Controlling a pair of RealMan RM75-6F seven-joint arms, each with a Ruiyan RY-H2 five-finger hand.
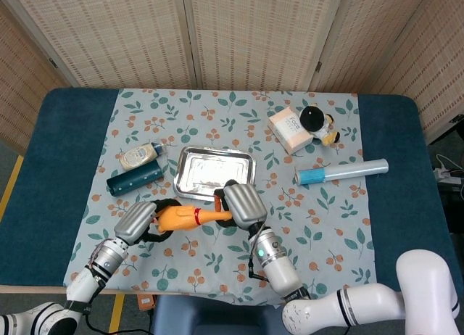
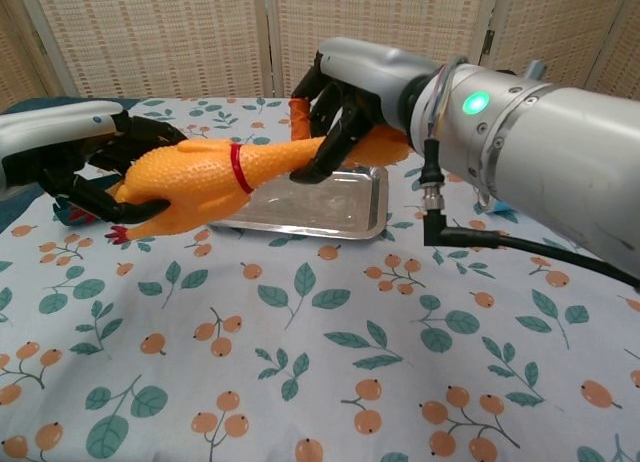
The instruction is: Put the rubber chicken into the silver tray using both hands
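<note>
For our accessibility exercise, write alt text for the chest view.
Two robot hands hold an orange rubber chicken in the air, just in front of a silver tray on a leaf-patterned cloth. The left hand grips its body and the right hand its neck.

Looks like a staged robot test setup in a lab or studio corner, not anyone's real home. The table [image 1: 43, 168] has dark blue padding with a leaf-and-berry print cloth [image 1: 319, 226] laid over its middle, and right behind the table stands a row of woven folding screens [image 1: 254, 34] closing off the background. Scattered on the cloth is a random mix of props: a small bottle [image 1: 140, 155] and a dark blue tube [image 1: 135, 180] at the table's left side, a boxed item [image 1: 288, 130] with a little plush toy [image 1: 319, 124] toward the back, and a blue-ended roll [image 1: 341, 172] on the right. A cable [image 1: 448, 174] trails off past the table's right edge.
</note>
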